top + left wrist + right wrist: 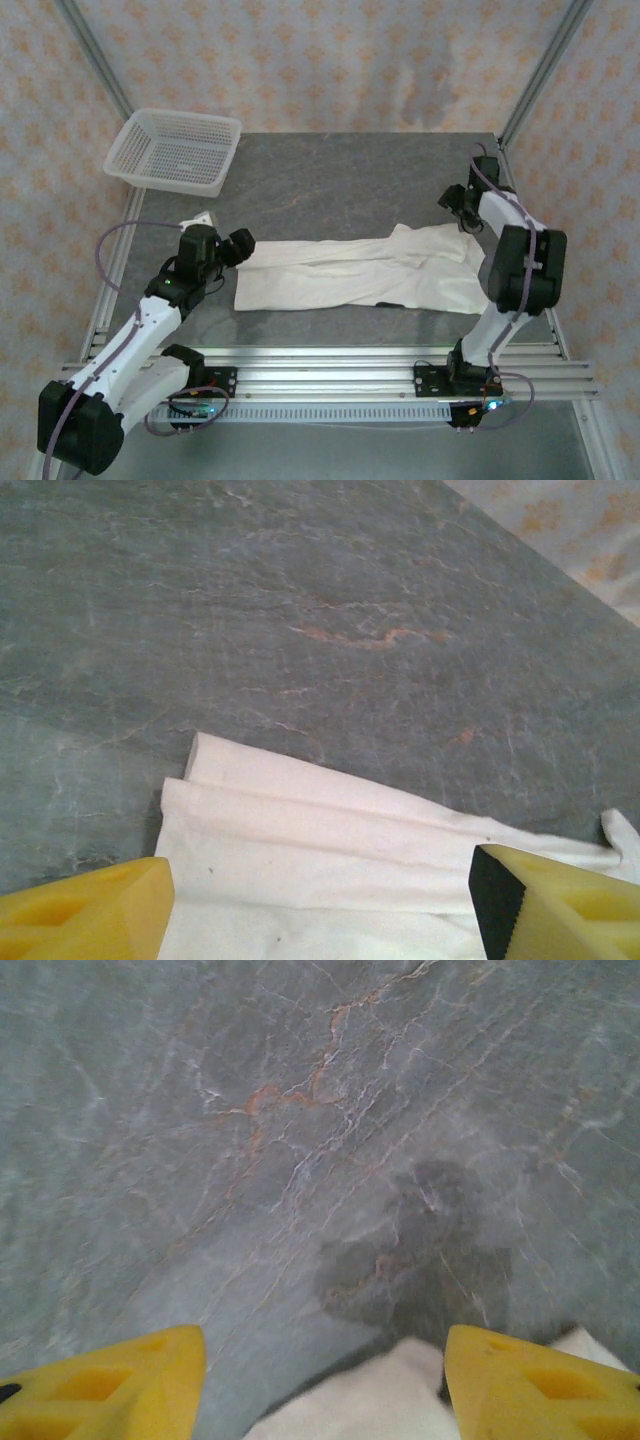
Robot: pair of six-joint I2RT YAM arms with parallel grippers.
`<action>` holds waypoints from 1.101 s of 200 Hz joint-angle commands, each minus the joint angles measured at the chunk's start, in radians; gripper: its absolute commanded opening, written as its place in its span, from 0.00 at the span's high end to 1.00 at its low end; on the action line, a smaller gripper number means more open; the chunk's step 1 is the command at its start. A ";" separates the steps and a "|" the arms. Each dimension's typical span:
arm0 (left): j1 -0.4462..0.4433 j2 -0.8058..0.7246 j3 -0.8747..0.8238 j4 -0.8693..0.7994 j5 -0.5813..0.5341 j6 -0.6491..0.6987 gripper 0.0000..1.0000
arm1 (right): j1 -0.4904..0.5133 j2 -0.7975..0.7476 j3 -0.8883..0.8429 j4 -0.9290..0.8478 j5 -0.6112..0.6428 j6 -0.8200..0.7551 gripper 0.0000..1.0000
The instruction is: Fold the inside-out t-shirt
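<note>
The inside-out t-shirt [350, 275] lies flat on the grey table as a long cream-white strip running left to right, with a small dark tag [387, 304] at its near edge. My left gripper [243, 246] hovers at the strip's left end. In the left wrist view that gripper [320, 910] stands open, yellow fingers [90, 915] wide apart, and the layered cloth [330, 860] lies loose between them. My right gripper [452, 200] is over the strip's far right end. It is open too [325, 1385], with a corner of cloth [370, 1400] beneath and between the fingers [540, 1380], not pinched.
A white mesh basket [175, 150] sits at the table's back left corner. Bare grey tabletop [350, 190] stretches behind the shirt. Aluminium rails [330, 360] with the arm bases run along the near edge. Slanted frame posts [545, 70] flank the table.
</note>
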 commanded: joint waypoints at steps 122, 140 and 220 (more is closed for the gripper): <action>-0.010 0.034 0.000 -0.046 -0.042 0.010 0.19 | 0.030 -0.033 0.034 -0.100 -0.002 -0.045 1.00; -0.010 0.044 -0.002 -0.036 -0.036 0.002 0.19 | 0.029 -0.098 -0.017 -0.082 0.039 -0.051 1.00; -0.101 0.129 0.078 0.029 0.282 0.151 0.08 | -0.012 0.042 0.078 -0.178 0.094 -0.081 0.51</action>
